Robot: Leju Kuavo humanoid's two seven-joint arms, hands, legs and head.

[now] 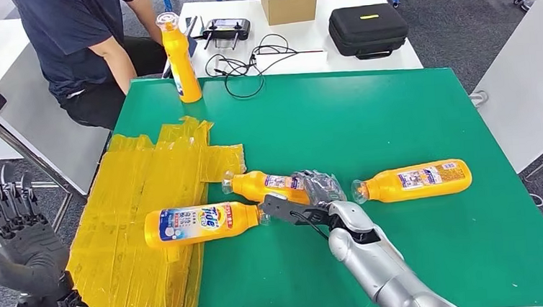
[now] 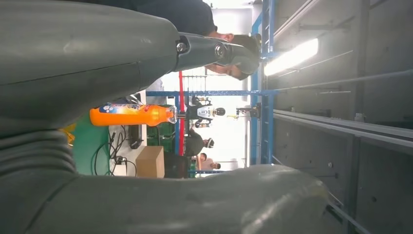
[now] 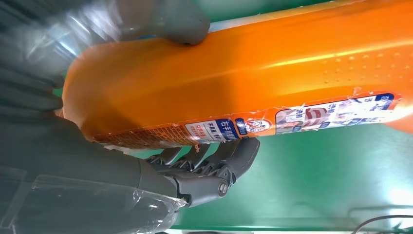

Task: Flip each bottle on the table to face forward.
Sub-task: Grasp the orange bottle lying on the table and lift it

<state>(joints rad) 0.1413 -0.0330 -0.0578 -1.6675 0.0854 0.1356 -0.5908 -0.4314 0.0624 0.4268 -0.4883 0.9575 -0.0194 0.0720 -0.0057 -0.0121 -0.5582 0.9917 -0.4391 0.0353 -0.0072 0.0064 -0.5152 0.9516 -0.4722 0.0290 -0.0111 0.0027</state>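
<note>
The right robot hand (image 1: 313, 194) grips the middle orange bottle (image 1: 267, 185) lying on the green table (image 1: 367, 118); its wrist view shows fingers (image 3: 234, 156) curled under the label. The left robot hand (image 1: 17, 229) hangs empty, fingers spread.

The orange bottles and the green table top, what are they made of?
Orange bottles: probably glossy plastic, since bright streaks of light run along the one in the right robot hand; the labels look like printed film. Green table top: a smooth, somewhat glossy sheet, maybe plastic or rubber.
</note>
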